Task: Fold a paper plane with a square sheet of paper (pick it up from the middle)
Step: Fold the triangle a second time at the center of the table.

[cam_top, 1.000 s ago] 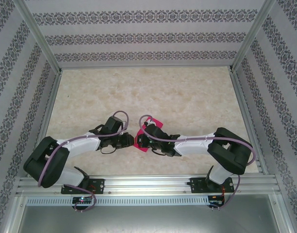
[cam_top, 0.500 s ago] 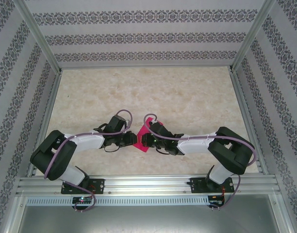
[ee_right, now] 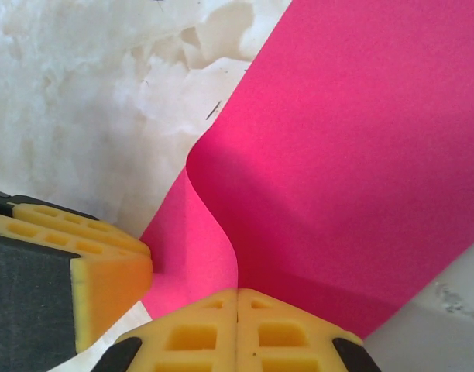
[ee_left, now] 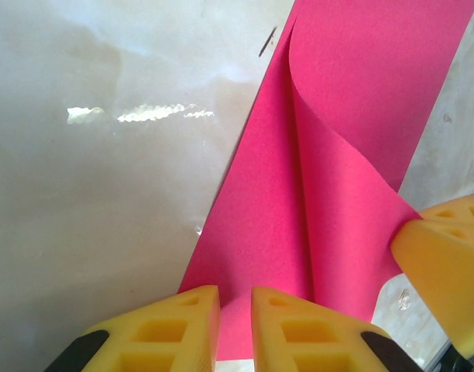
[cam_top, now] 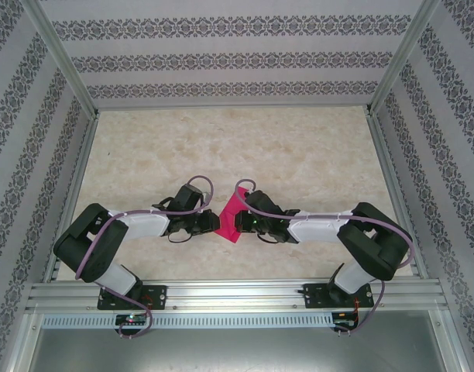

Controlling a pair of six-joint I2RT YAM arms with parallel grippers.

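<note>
Pale marble-look table point(cam_top: 221, 147) boxed in by patterned wallpaper walls point(cam_top: 237, 62), with an aluminium rail point(cam_top: 229, 294) along the near edge. From above, the sheet of paper point(cam_top: 229, 231) sits toward 6 o'clock on the table, squeezed between the two wrists. The left arm comes in from about 8 o'clock and the right from about 4. Both wrists and their purple cables point(cam_top: 192, 188) cover a good part of the pink, so you can't make out its full outline from up there.

In the left wrist cam, the left gripper point(ee_left: 235, 329) is slightly open over the paper's near edge. The sheet runs up toward 1 o'clock with a curled flap, and the other claw's yellow finger is touching it at 4 o'clock.

In the right wrist cam, the right gripper point(ee_right: 237, 325) is clamped tight on a curled fold. The pink spreads toward 2 o'clock, and the left claw's finger sits at 8 o'clock.
</note>
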